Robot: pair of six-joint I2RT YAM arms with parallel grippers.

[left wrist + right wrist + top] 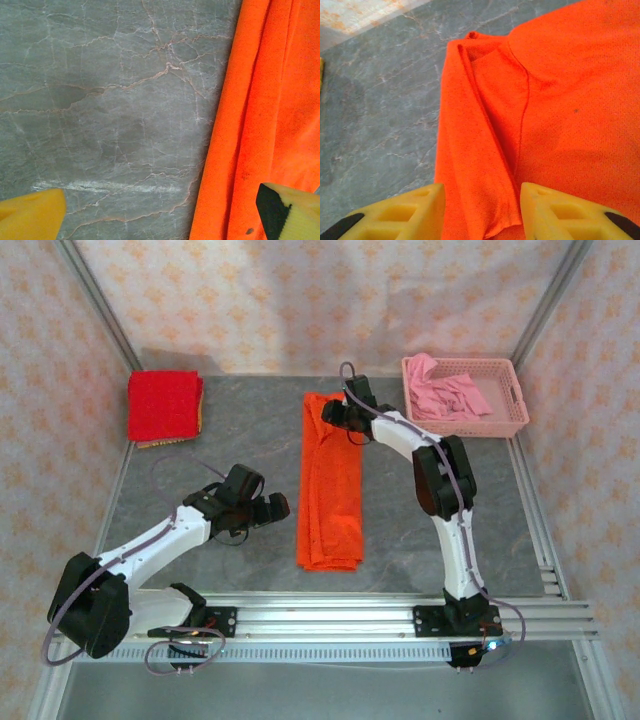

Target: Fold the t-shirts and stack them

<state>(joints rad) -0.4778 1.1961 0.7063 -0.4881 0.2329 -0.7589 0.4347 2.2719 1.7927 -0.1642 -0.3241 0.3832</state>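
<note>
An orange t-shirt (330, 480) lies folded into a long narrow strip down the middle of the grey table. A red t-shirt (163, 406) sits folded square at the back left corner. My left gripper (265, 502) hovers just left of the strip, open, with bare table between its yellow fingers (161, 200) and the orange cloth (265, 125) by its right finger. My right gripper (338, 415) is over the strip's far end. Its jaws stand apart (482, 192) astride a loose fold of the orange shirt (560, 100), not pinching it.
A pink lattice basket (515, 425) with crumpled pink cloth (445, 395) stands at the back right. Patterned walls close in the table on three sides. An aluminium rail (340, 620) runs along the near edge.
</note>
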